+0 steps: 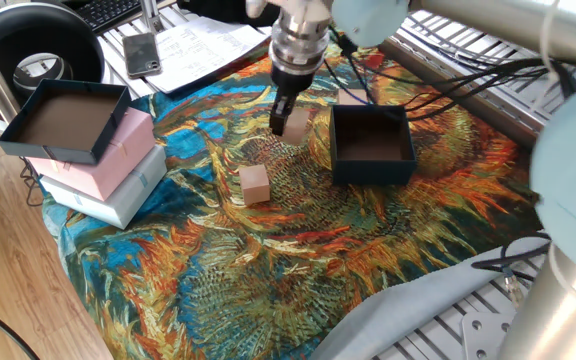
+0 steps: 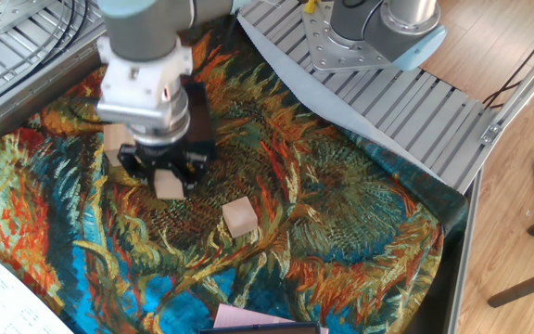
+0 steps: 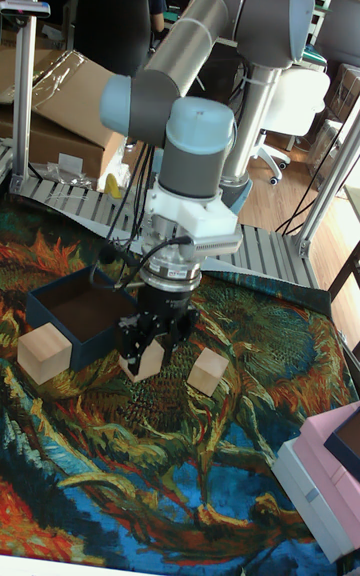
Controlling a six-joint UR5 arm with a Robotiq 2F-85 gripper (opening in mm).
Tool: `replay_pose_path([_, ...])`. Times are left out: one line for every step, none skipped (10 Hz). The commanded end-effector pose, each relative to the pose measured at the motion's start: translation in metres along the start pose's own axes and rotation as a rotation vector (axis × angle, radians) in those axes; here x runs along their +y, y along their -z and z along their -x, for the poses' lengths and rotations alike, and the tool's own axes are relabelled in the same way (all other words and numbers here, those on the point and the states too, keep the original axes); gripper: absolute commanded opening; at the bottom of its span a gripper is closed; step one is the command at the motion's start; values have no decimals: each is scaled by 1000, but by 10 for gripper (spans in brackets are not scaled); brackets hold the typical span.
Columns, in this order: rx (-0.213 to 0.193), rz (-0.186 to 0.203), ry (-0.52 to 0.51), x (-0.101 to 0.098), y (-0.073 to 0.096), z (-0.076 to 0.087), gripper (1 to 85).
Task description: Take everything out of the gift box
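The dark navy gift box (image 1: 373,146) stands on the patterned cloth, and its brown floor shows bare. Just left of the box, low over the cloth, my gripper (image 1: 290,122) is shut on a pale wooden cube (image 1: 296,129). The held cube (image 2: 168,184) shows between the fingers from the other side too, and again in the tall view (image 3: 143,361). A second cube (image 1: 255,184) lies on the cloth nearer the front. A third cube (image 3: 45,352) rests against the box's outer wall (image 3: 60,328).
At the left, a wide dark lid (image 1: 63,120) with a brown inside sits on a pink box (image 1: 123,150) stacked on a white box (image 1: 118,200). A phone (image 1: 141,54) and papers lie behind. Metal rails (image 2: 406,102) border the cloth.
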State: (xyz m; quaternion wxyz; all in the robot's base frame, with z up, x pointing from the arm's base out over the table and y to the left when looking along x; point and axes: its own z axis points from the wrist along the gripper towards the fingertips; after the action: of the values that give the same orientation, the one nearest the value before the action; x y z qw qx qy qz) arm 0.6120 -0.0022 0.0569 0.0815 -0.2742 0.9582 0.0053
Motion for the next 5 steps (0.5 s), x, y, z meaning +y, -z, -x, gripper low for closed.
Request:
replay_pose_path([-20,1,-26,-2,-24,13,243])
replay_pose_path([-16,-2,-26,-3,-29,14,243])
replay_pose_path([-5,-9,-19,-5,-34,12,243])
replay_pose_path([-9,-8,-27,-5,-41,13,243])
replay_pose_path([-12,-6,-34,-4,-45,14,273])
